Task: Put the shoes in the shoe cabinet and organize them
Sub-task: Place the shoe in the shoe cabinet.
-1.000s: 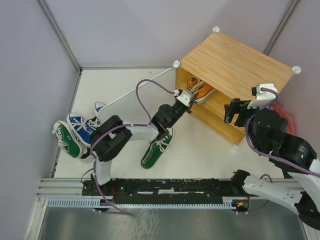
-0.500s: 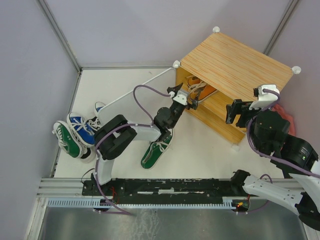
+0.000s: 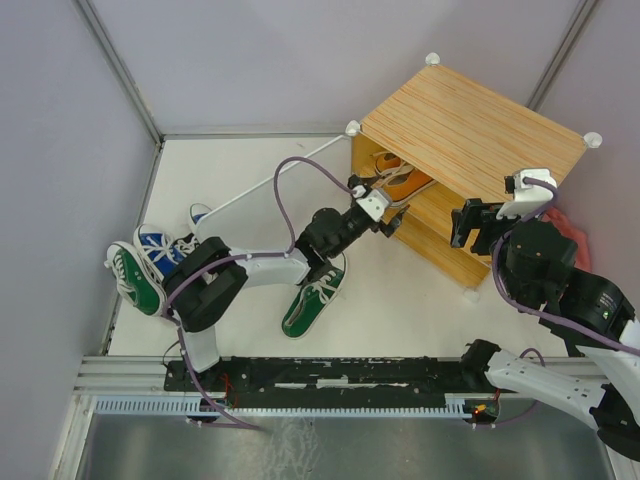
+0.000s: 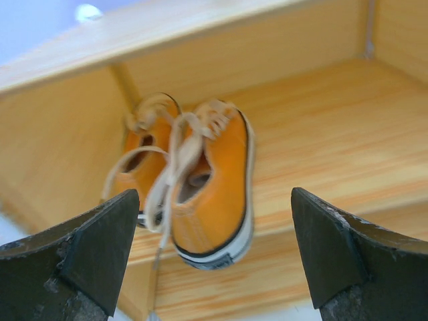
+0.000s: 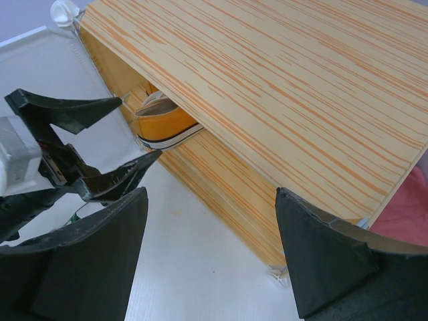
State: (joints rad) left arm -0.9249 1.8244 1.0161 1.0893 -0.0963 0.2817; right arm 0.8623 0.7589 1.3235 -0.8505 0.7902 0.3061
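**Orange pair on cabinet shelf; both pincers empty**

Left gripper (image 4: pixel 210 194) sits at the mouth of the shoe cabinet (image 3: pixel 470 130), jaws spread wide, gripping nothing. The orange shoes (image 4: pixel 214 180) lie side by side, touching, on the inner shelf at its left end. Right gripper (image 5: pixel 210 194) hangs near the cabinet's right end, jaws apart, empty. One green shoe (image 3: pixel 312 300) is on the floor under the left arm. Blue shoes (image 3: pixel 165 255) and another green shoe (image 3: pixel 135 280) are heaped at the far-left wall.
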